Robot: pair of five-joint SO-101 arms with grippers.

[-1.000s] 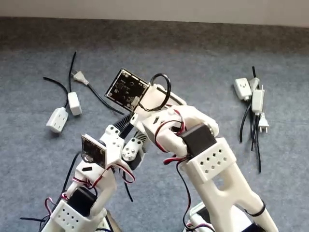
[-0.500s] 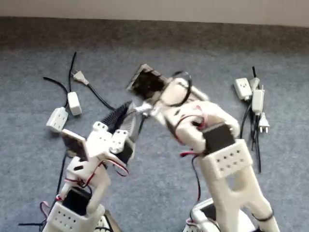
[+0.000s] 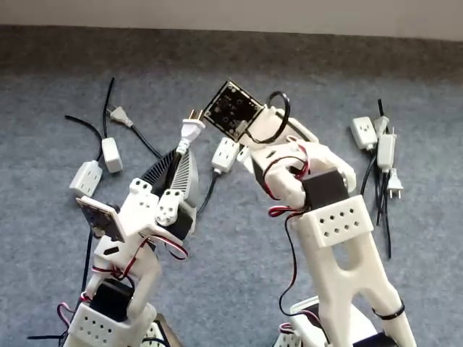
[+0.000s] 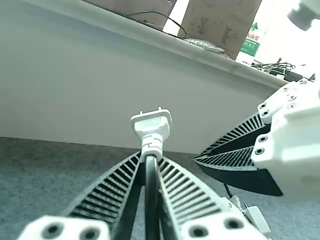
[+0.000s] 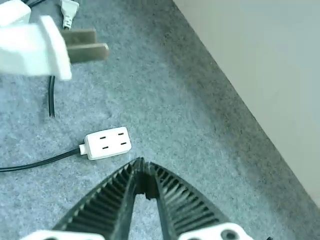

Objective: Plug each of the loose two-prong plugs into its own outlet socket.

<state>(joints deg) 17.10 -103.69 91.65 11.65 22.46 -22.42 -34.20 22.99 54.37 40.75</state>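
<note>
My left gripper (image 3: 181,153) (image 4: 150,159) is shut on the cord end of a white two-prong plug (image 3: 192,130) (image 4: 151,129), held above the carpet with its prongs pointing away from the arm. Just to the right of it a white outlet socket (image 3: 225,154) (image 5: 107,143) lies on the carpet, its cord trailing toward the arms. My right gripper (image 5: 145,176) hangs over that socket, shut, with nothing between its fingers. The held plug (image 5: 35,47) looms near the right wrist camera, prongs bare.
Two white sockets (image 3: 85,178) (image 3: 111,154) and a loose plug (image 3: 119,116) with black cords lie at the left. At the right sit another socket (image 3: 364,132), an adapter (image 3: 385,150) and a plug (image 3: 394,186). A pale wall bounds the far side of the carpet.
The right arm has swung to the right, uncovering the middle socket. The left arm has turned and moved its plug to the left and toward the far side, next to that socket.
</note>
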